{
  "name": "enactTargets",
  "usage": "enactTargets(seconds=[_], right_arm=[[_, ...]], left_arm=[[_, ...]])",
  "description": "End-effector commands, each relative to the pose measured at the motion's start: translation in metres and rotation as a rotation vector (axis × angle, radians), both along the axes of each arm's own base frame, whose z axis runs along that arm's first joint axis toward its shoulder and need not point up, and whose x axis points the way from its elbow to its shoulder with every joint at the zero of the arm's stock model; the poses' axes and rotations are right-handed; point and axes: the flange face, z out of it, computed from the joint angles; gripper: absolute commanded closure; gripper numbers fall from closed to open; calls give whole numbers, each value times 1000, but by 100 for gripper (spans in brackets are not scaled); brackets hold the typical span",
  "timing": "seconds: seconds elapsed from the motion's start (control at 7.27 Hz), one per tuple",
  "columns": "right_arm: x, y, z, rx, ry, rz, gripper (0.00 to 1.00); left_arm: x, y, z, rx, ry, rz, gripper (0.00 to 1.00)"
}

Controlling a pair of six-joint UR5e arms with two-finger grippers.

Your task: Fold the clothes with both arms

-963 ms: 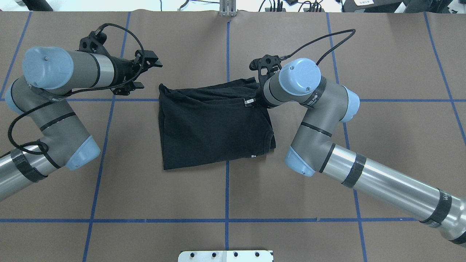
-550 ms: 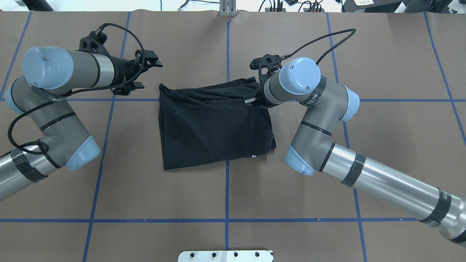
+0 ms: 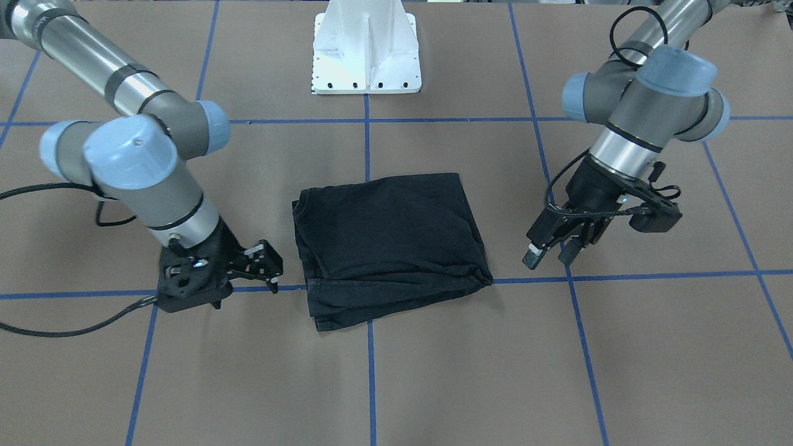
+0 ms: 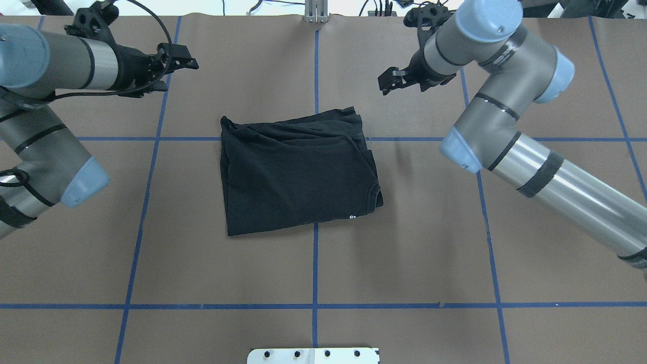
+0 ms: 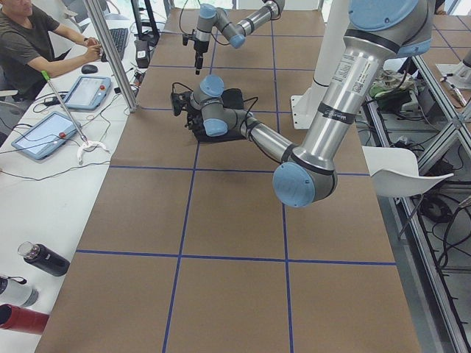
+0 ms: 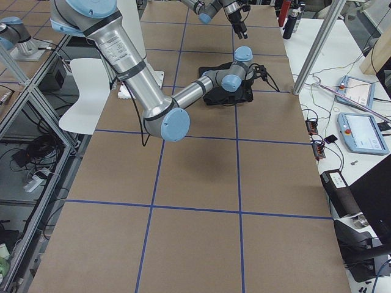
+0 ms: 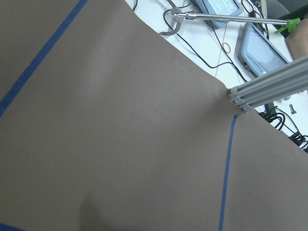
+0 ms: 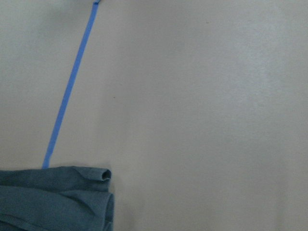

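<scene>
T-shirt [image 3: 387, 241] lies folded into a black, roughly square bundle at the centre of the front-facing view, on the brown table [image 3: 619, 347], with its stacked edges bunched along the lower side. The right gripper [image 3: 272, 266] sits just left of the bundle's lower left corner, fingers spread and holding nothing. The left gripper [image 3: 548, 260] hangs at right, well clear of the cloth, fingers also parted and empty.

From overhead, the T-shirt [image 4: 298, 172] fills the middle of the frame. The left gripper [image 4: 177, 76] is at upper left and the right gripper [image 4: 384, 83] at upper right, both agape and apart from the fabric.

Both side views show the bundle far up the frame, half hidden behind the near arm; they do not settle what the fingers are doing.

The left wrist view shows table, blue tape lines, and a metal post, cables and devices beyond the table edge. The right wrist view catches a rolled corner of the shirt at lower left.

The fold looks about finished. The risk I see is the loose, puffy layered edge. A low pass by the right arm could snag that corner, or a pinch of only the top layer could drag the fold open.
</scene>
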Motion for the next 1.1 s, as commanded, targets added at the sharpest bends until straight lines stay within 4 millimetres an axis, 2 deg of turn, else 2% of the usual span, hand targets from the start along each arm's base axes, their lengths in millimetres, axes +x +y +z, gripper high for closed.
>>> enactTargets(seconds=[0.0, 0.14, 0.28, 0.41, 0.55, 0.69, 0.83, 0.96], right_arm=[[104, -13, 43, -32, 95, -27, 0], [139, 1, 74, -57, 144, -39, 0], [178, 26, 110, -54, 173, -40, 0], [218, 41, 151, -82, 187, -36, 0], [246, 66, 185, -105, 199, -22, 0], [268, 86, 198, -97, 191, 7, 0], [271, 88, 204, -110, 193, 19, 0], [288, 97, 226, -150, 205, 36, 0]], left_arm=[[-76, 3, 57, 168, -202, 35, 1], [-118, 5, 84, 244, -305, 43, 1], [-149, 10, 106, 297, -370, 80, 1], [-172, 14, 127, 316, -425, 95, 1], [-193, 18, 148, 347, -496, 114, 0], [-210, 23, 158, 358, -519, 123, 0], [-222, 39, 170, 426, -494, 220, 0], [-243, 41, 174, 504, -546, 245, 0]])
